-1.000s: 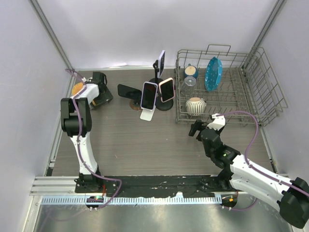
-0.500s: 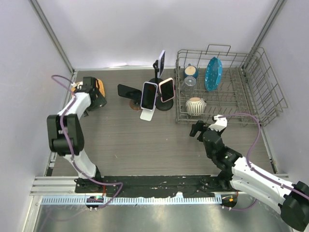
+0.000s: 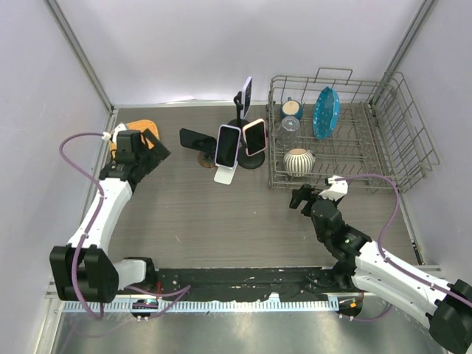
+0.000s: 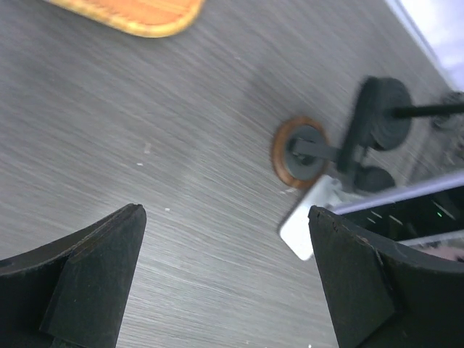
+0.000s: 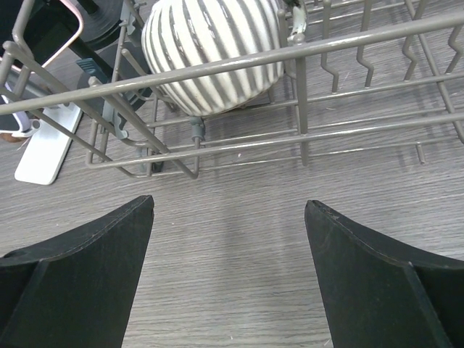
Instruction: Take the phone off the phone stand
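Observation:
Several phones stand at the table's back centre. A pink-edged phone point(image 3: 228, 145) leans on a white stand point(image 3: 225, 175). A second pink phone point(image 3: 254, 137) and a higher phone point(image 3: 247, 94) sit on a black stand point(image 3: 247, 158). A dark phone point(image 3: 195, 138) sits on a small round-based stand point(image 4: 299, 154). My left gripper point(image 3: 150, 145) is open and empty, left of the phones; its wrist view point(image 4: 225, 212) shows the white stand's base point(image 4: 308, 221) ahead. My right gripper point(image 3: 299, 198) point(image 5: 228, 203) is open and empty, just in front of the rack.
A wire dish rack point(image 3: 398, 158) at the back right holds a striped bowl point(image 3: 299, 160) point(image 5: 210, 43), a blue plate point(image 3: 325, 112), a cup and a glass. An orange board point(image 3: 136, 125) point(image 4: 138, 11) lies at the back left, behind my left gripper.
My left arm has swung up and outward; its gripper has come off the orange board towards the near right. My right arm has barely moved.

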